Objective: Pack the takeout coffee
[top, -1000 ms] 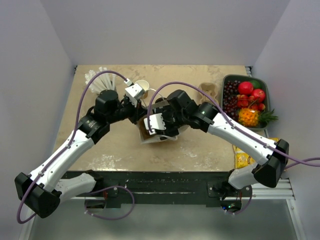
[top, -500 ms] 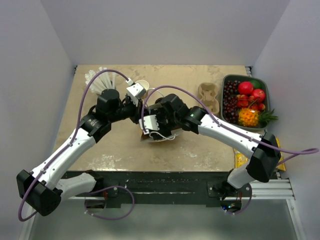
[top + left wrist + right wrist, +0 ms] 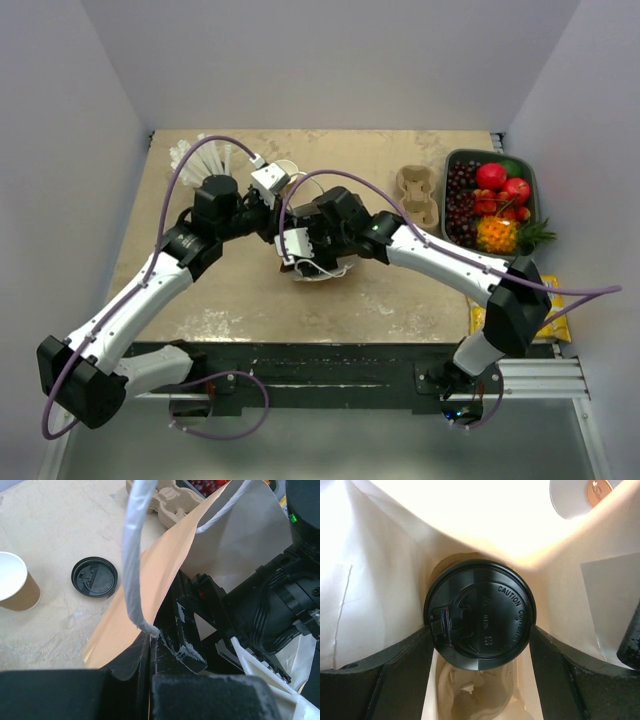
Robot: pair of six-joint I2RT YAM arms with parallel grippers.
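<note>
The takeout coffee (image 3: 479,614), a cup with a round black lid, is inside the brown paper bag (image 3: 145,585). My right gripper (image 3: 480,630) is shut on it, one finger against each side of the lid. The cup's brown body is hidden under the lid. In the top view the right gripper (image 3: 300,245) reaches into the bag (image 3: 318,268) at the table's middle. My left gripper (image 3: 150,645) is shut on the bag's upper edge, right beside its white handle (image 3: 131,555). It also shows in the top view (image 3: 272,218), on the bag's left side.
A pulp carrier (image 3: 470,700) lies in the bag's bottom under the cup. A loose black lid (image 3: 94,576) and a lidless brown cup (image 3: 12,582) stand beside the bag. Farther off are a grey straw cup (image 3: 200,165), another pulp carrier (image 3: 418,195) and a fruit tray (image 3: 490,200).
My right arm has moved left and reached further into the bag with the cup. My left arm has shifted slightly, still holding the bag's edge.
</note>
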